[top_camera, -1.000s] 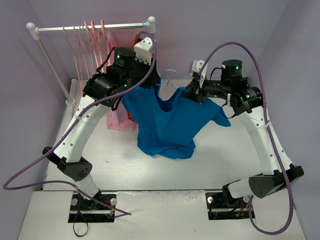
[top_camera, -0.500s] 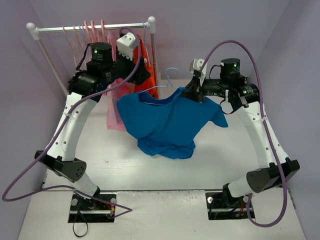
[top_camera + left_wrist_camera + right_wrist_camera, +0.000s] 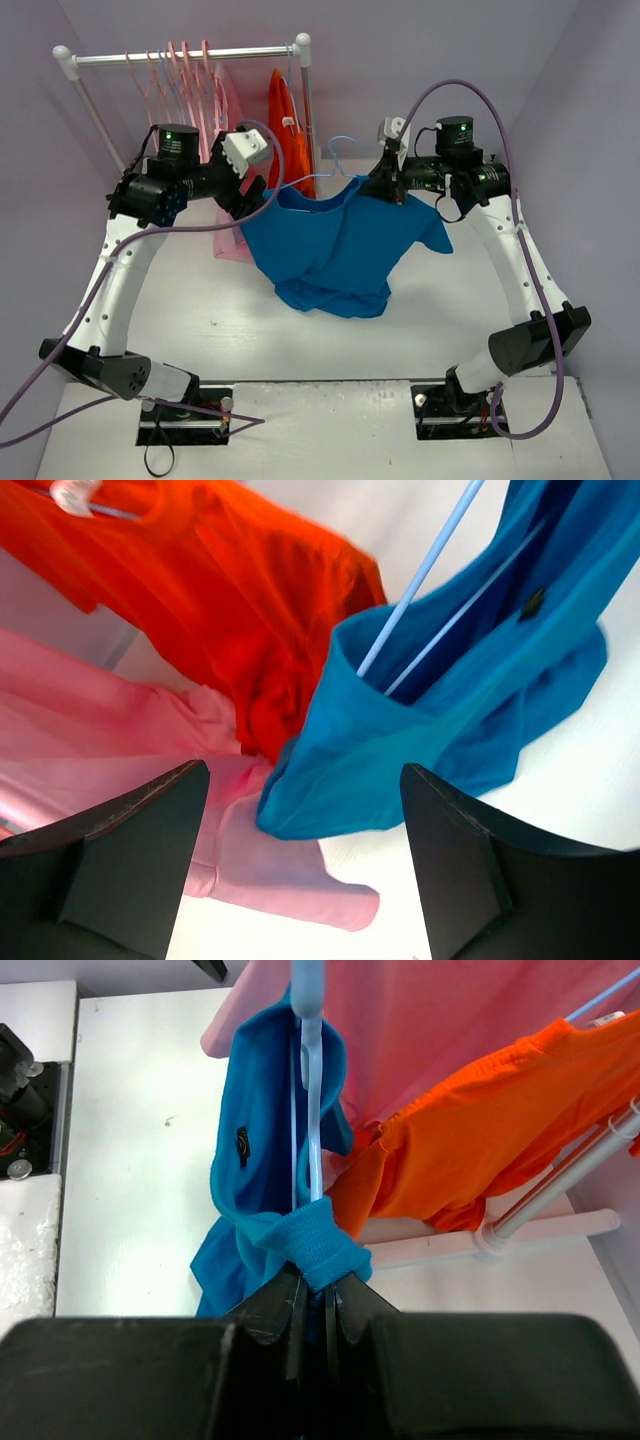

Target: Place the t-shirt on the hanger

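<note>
The bright blue t-shirt (image 3: 335, 250) hangs in the middle of the top view, with its lower part bunched on the white table (image 3: 450, 320). The pale blue hanger (image 3: 340, 148) shows its hook above the collar. Its thin bars (image 3: 420, 575) run down into the shirt's opening. My right gripper (image 3: 387, 190) is shut on the ribbed collar (image 3: 325, 1240), jaws (image 3: 318, 1285) pinched together right where the hanger (image 3: 310, 1080) enters the fold. My left gripper (image 3: 252, 195) stands open to the shirt's left, its fingers (image 3: 140, 850) wide apart and holding nothing.
A white rack (image 3: 180, 57) at the back left carries pink hangers (image 3: 170, 75), an orange garment (image 3: 285, 125) and a pale pink garment (image 3: 232, 235). These hang close behind the left gripper. The purple walls close in on both sides.
My left gripper has opened and let go of the t-shirt. The left arm has swung back to the left, uncovering the orange garment. The right arm has held still.
</note>
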Robot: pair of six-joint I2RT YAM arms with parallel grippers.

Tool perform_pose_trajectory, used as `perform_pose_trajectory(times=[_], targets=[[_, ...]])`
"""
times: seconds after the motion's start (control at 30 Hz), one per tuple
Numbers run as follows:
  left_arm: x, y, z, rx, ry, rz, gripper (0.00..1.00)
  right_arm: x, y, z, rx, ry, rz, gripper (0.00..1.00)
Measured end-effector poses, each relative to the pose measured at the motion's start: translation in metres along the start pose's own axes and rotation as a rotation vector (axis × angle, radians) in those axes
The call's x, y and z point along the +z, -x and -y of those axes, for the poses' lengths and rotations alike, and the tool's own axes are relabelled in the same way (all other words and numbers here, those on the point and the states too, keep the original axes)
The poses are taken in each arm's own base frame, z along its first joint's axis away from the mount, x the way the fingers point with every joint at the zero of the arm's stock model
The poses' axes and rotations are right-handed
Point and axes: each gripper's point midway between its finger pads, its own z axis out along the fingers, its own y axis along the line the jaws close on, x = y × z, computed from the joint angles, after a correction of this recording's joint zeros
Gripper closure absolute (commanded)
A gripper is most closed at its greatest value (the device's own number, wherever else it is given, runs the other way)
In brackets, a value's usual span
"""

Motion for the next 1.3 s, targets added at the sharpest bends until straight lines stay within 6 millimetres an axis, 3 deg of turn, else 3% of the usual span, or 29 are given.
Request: perform_pose_trajectory(times=[0.33, 0.6, 0.73, 0.8, 0.83, 0.9, 1.03, 1.1, 1.3], targets=[[0.032, -0.031, -0.012, 0.163, -0.055, -0.097, 0.27, 0.002, -0.003, -0.006, 0.01, 0.034, 0.013, 1.0], [0.04, -0.034, 0.004, 0.25, -0.165, -0.053, 0.35, 0.003, -0.004, -0.008, 0.016, 0.048, 0.018, 1.0], [0.049, -0.052, 0.02, 0.247, -0.256, -0.053, 0.43, 0.003, -0.003, -0.009, 0.013, 0.048, 0.02, 1.0], [0.052, -0.059, 0.026, 0.243, -0.285, -0.056, 0.52, 0.002, -0.002, -0.01, 0.011, 0.049, 0.022, 1.0], [0.052, -0.06, 0.028, 0.245, -0.295, -0.055, 0.58, 0.002, -0.001, -0.01, 0.01, 0.05, 0.024, 1.0], [0.052, -0.058, 0.03, 0.255, -0.306, -0.043, 0.79, 0.002, 0.0, -0.011, 0.009, 0.053, 0.026, 1.0], [0.052, -0.055, 0.034, 0.269, -0.329, -0.019, 0.95, 0.002, 0.001, -0.012, 0.006, 0.059, 0.031, 1.0], [0.051, -0.054, 0.037, 0.267, -0.344, -0.009, 1.0, 0.001, 0.002, -0.013, 0.0, 0.061, 0.035, 1.0], [0.05, -0.049, 0.046, 0.254, -0.39, 0.024, 1.0, -0.002, 0.007, -0.017, -0.02, 0.063, 0.047, 1.0]])
